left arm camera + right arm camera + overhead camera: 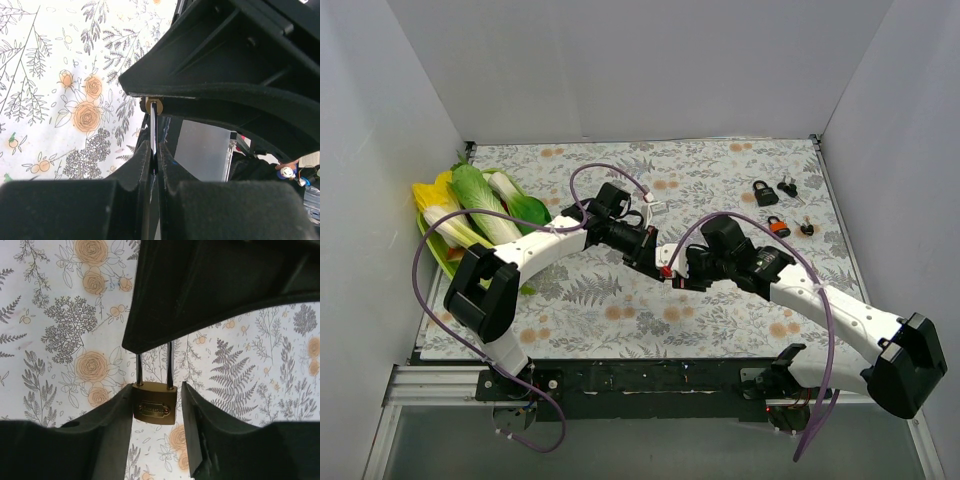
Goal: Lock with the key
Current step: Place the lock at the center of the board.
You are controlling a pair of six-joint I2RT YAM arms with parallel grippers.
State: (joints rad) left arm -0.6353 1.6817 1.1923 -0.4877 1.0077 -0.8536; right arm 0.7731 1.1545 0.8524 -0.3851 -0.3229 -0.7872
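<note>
Left gripper (154, 156): clamped tight, fingers (135, 170) pinched on a thin steel bar. That bar is the shackle (153, 131), seen edge-on and running out to a sliver of brass.
Right gripper (156, 390): parted and bracketing the lock body. One finger (117, 412) is touching the brass, and the other stands just off it with a slit of worktop showing between.
Brass padlock (154, 409): up in the air between the two grippers, label plate facing the right wrist camera. Both shackle legs run away from the body and vanish behind the black bulk of the left gripper. Latched or not, I cannot tell.
Meeting point: from above, the two arms come nose to nose over the middle of the worktop (740, 310), and the lock itself is hidden in there.
Keys: a black-headed key (788, 187) and a small key (806, 228) lie at the far right, well apart from both grippers. They are too small to make out further.
Other locks: a black padlock (765, 193) sits just beside the black-headed key, and an orange padlock (778, 227) lies near the small key.
Far left: vegetables (480, 200) piled on a green tray (442, 258) against the wall.
</note>
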